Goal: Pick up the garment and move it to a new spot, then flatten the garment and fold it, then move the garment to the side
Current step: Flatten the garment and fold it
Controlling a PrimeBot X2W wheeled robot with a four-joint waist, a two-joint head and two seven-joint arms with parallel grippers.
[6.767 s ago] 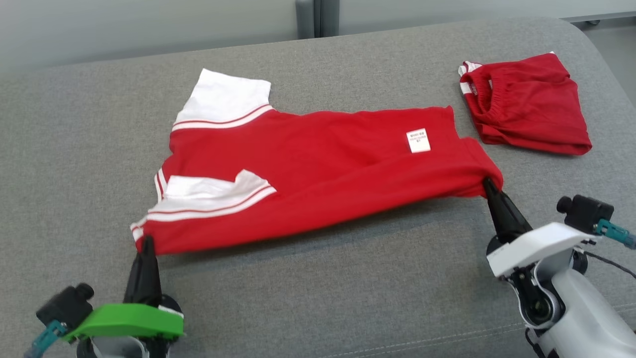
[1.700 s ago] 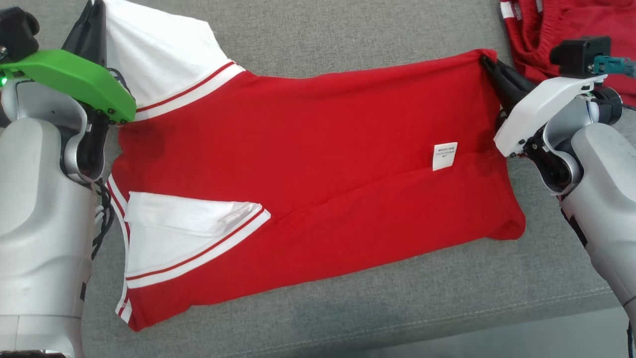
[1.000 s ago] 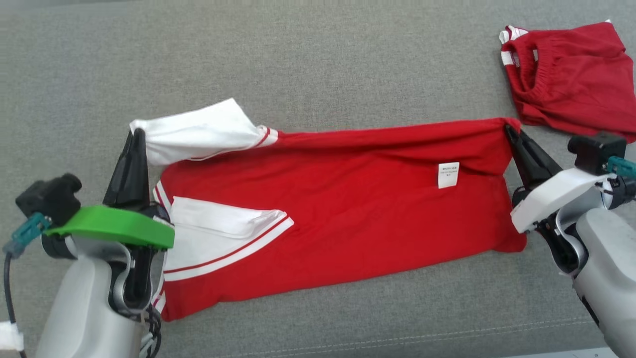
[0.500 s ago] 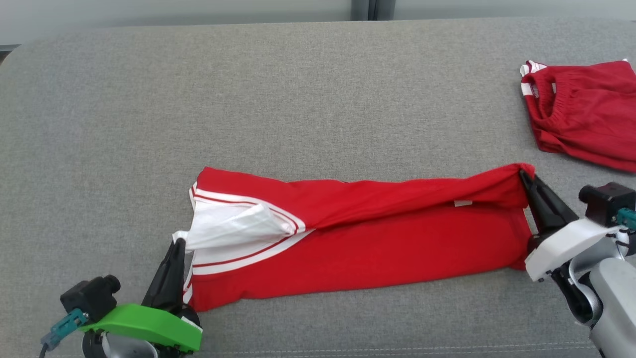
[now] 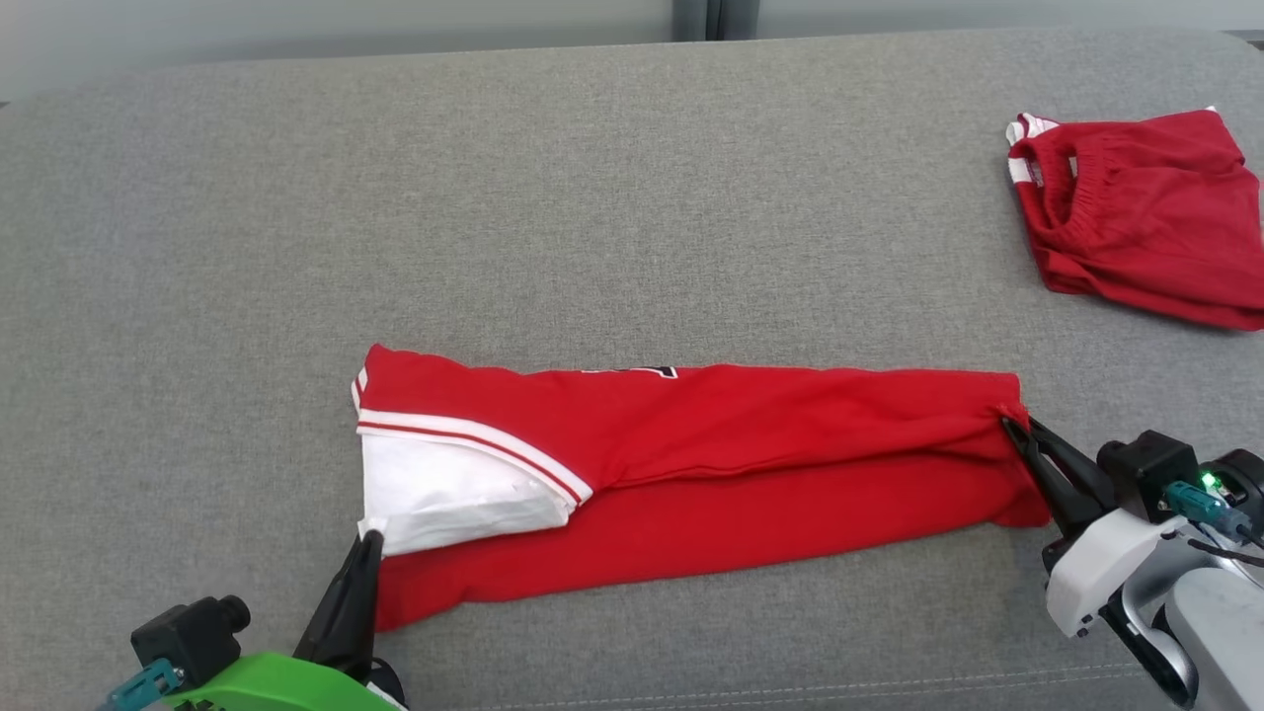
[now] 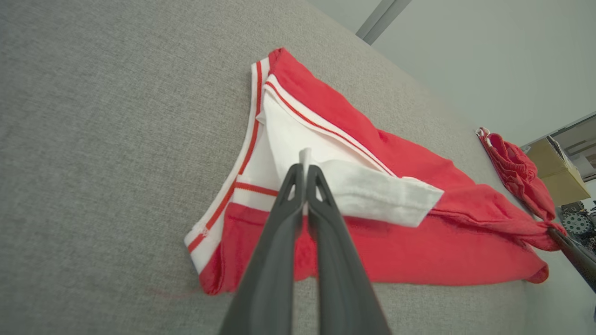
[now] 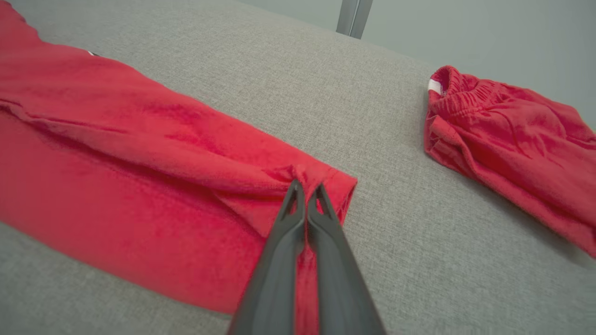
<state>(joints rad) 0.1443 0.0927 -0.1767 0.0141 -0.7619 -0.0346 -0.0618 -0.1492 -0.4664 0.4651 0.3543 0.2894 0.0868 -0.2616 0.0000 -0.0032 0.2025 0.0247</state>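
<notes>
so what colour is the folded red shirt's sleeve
White sleeve with thin red stripe, best in left wrist view.

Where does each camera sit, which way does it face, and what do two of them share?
Head view: on the robot's head, facing forward and down at the grey cushion; left gripper lower left, right gripper lower right.
Left wrist view: along the left gripper's shut fingers, pinching the red shirt by its white sleeve.
Right wrist view: along the right gripper's fingers, pinching the shirt's other end.
Both wrist views share the red shorts.

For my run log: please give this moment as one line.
garment: folded lengthwise | left gripper: shut on garment | right gripper: shut on garment
</notes>
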